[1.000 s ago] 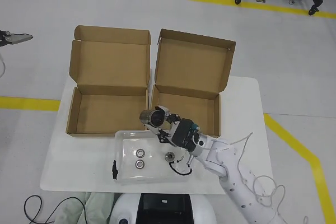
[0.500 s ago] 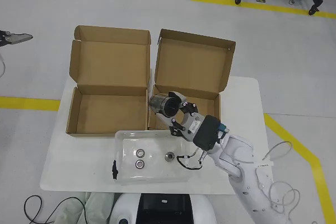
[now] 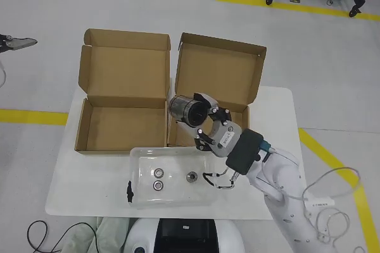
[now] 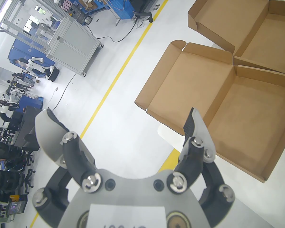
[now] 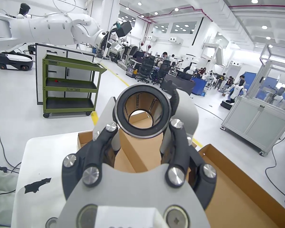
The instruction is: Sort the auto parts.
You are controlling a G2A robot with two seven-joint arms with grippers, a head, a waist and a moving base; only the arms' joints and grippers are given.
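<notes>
A: Entry 1, right gripper [image 3: 200, 116]. State?
B: Jaws pinching a metal bushing [image 3: 184, 109], one on each side of its barrel. The bushing is held off the bench [image 3: 275, 120], lying roughly level with one open end turned left. In the right wrist view, cardboard shows through the bore

A: Position of the bushing against the boxes?
B: Above the far left part of the right cardboard box [image 3: 231, 126], close to the wall it shares a gap with the left cardboard box [image 3: 120, 129]. Both boxes stand side by side at the far side of the bench, lids folded back, brown floors bare

A: Other parts?
B: Clear plastic tray [image 3: 137, 154] just near of the boxes. Inside it: two ring bearings [image 3: 158, 171], one near of the other, at the left; a small toothed part [image 3: 191, 177] to their right, apart from them. A small black piece [image 3: 129, 190] sits at the tray's left end; cannot tell if inside or outside the wall

A: Left gripper [image 4: 120, 119]?
B: Jaws spread wide, nothing between them. It hangs over the floor, well left of the bench and beyond its far edge
</notes>
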